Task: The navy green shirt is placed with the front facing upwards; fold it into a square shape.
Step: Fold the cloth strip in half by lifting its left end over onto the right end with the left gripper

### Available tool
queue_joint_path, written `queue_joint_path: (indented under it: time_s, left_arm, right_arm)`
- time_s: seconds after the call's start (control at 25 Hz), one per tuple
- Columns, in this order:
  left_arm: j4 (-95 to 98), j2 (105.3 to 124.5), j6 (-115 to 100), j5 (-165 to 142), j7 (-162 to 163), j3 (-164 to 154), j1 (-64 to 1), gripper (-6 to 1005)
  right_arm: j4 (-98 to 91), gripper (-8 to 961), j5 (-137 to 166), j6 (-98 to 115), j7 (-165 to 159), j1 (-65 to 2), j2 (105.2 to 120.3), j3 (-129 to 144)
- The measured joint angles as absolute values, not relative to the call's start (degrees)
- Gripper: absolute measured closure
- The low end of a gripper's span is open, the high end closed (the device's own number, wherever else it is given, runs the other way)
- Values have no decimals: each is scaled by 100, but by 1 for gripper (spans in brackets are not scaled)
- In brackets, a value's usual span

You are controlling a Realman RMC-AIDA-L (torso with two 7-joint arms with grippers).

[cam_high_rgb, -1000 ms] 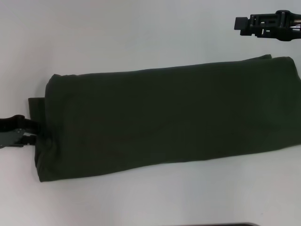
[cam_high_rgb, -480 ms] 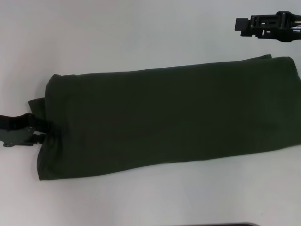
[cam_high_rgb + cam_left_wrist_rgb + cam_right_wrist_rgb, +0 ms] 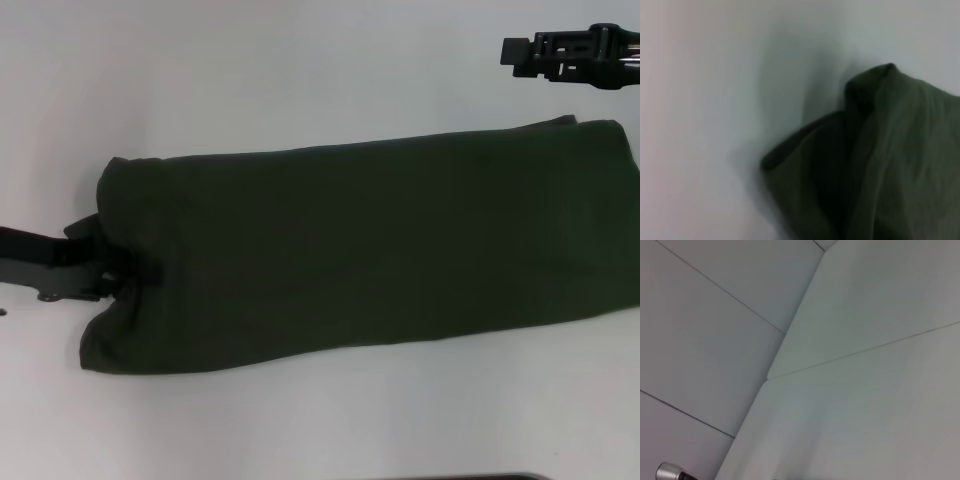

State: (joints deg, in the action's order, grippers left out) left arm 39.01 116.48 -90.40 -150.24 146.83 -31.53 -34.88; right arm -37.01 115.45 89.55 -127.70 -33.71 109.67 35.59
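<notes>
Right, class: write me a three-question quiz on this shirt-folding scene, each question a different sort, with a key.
1. True or false: the navy green shirt lies folded into a long band on the white table.
2. Which claw is at the shirt's end?
A. left claw
B. right claw
C. both
3. Fill in: the right claw hovers over bare table beyond the shirt's far ____ corner.

Key: 1 true; 2 A; 3 right.
</notes>
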Motion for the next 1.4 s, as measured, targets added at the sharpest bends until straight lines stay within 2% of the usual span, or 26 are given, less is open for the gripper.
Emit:
queue_joint_path:
  time_s: [0.52, 0.76, 1.04, 1.4]
  left_arm:
    - [3964, 11677, -9034, -15002, 14687, -3402, -3621, 636]
    - [3966, 11644, -9086, -14975, 14676, -3406, -3623, 853]
    - [3967, 11564, -9224, -14945, 14553, -3378, -3588, 882]
    - [4085, 11253, -9218, -14925, 14614, -3147, -3372, 882]
  right_arm:
    - [-3701, 427, 11547, 8984, -12770, -3366, 10967, 3406]
    - [-3707, 427, 11549, 8989, -12770, -3392, 10967, 3401]
    - [-3709, 427, 11549, 8966, -12770, -3406, 10967, 3401]
    - [-3709, 426, 11549, 8946, -12771, -3397, 10967, 3385]
